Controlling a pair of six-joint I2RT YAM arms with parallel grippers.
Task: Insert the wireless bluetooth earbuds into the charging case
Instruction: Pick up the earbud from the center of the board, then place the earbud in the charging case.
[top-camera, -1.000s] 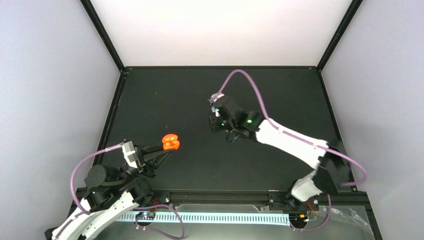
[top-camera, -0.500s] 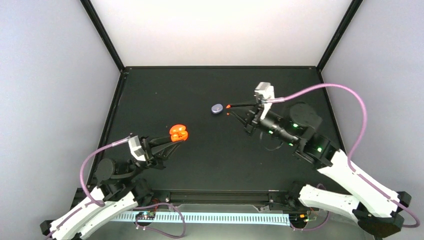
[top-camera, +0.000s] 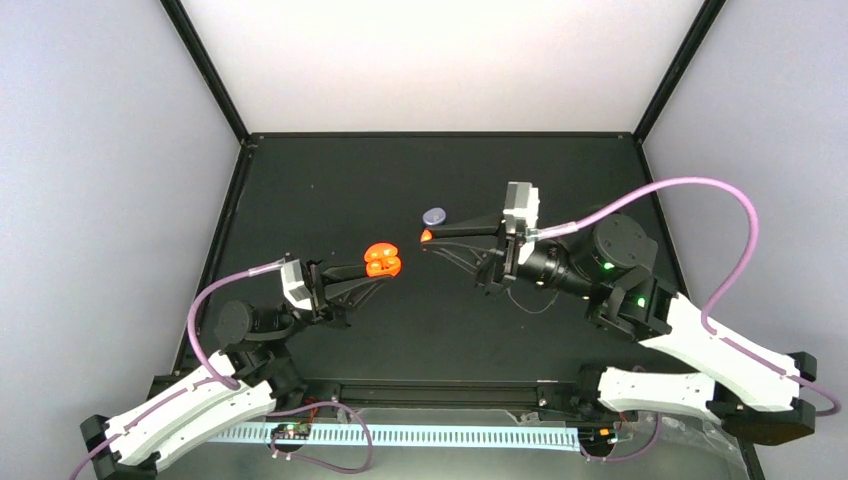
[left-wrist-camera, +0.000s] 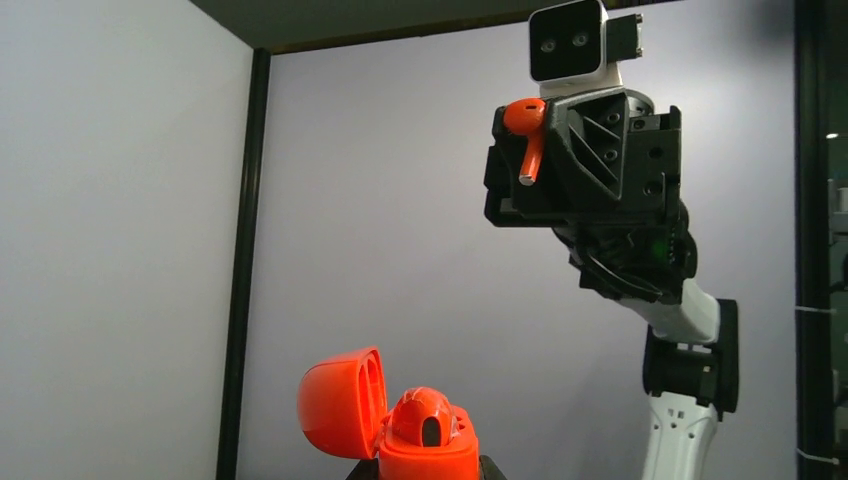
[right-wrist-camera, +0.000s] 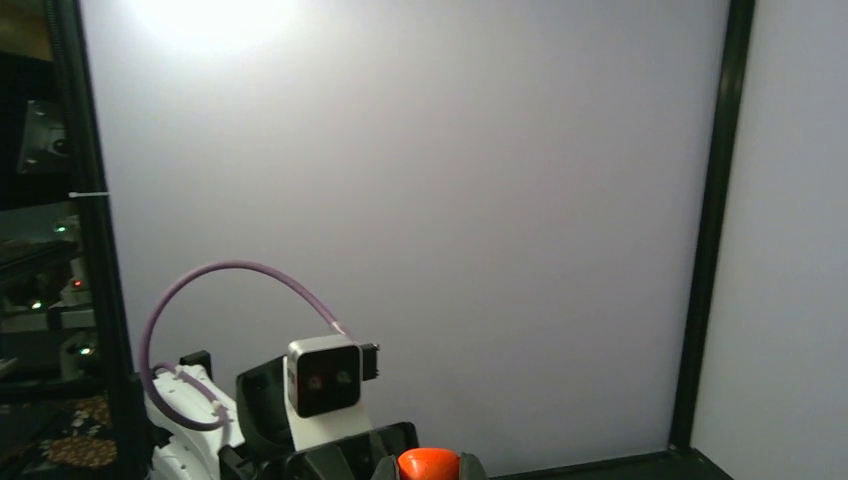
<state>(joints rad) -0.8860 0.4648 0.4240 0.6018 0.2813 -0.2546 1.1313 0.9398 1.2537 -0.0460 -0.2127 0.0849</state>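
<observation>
My left gripper (top-camera: 383, 268) is shut on an open red-orange charging case (top-camera: 382, 260) and holds it above the table. In the left wrist view the case (left-wrist-camera: 432, 452) stands upright with its lid (left-wrist-camera: 338, 394) swung open to the left, and one red-orange earbud (left-wrist-camera: 425, 418) sits in it. My right gripper (top-camera: 427, 238) is shut on a second red-orange earbud (top-camera: 426, 236), a short way right of the case and apart from it. That earbud shows between the right fingers (left-wrist-camera: 527, 135) and at the bottom of the right wrist view (right-wrist-camera: 428, 465).
A small lavender pebble-like case (top-camera: 434, 215) lies closed on the black table (top-camera: 330, 190), just behind the right fingertips. Black frame posts (top-camera: 205, 70) and pale walls enclose the table. The left arm's wrist camera (right-wrist-camera: 322, 375) faces the right wrist view.
The left gripper has carried the open case right and farther from the near edge. The right gripper has carried the earbud left, past the lavender case, closer to the red-orange case.
</observation>
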